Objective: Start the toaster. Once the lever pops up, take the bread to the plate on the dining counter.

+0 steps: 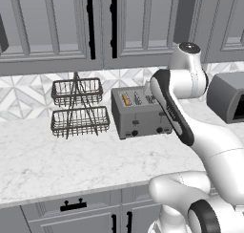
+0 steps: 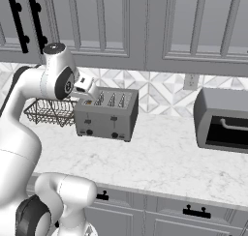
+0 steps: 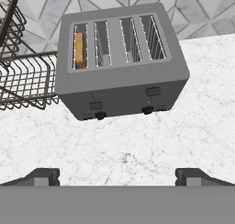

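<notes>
I have the toaster framed from above in the hand view, sitting on the marble table just beside a two-tier wire basket. The bread stands in the outermost slot on the basket side, its top edge just showing. My claw hangs above and in front of the toaster, spread wide and empty, touching nothing.

The step in hand, as I judge it, is waiting for the pressed lever under the bread's slot pair to pop up, not the other lever. I'd hold the claw still, so no fingertip lands on that small tab. I'd keep off the front face, staying clear of the knob below it. Keeping my distance should keep the toaster from sliding or tipping toward the basket.
</notes>
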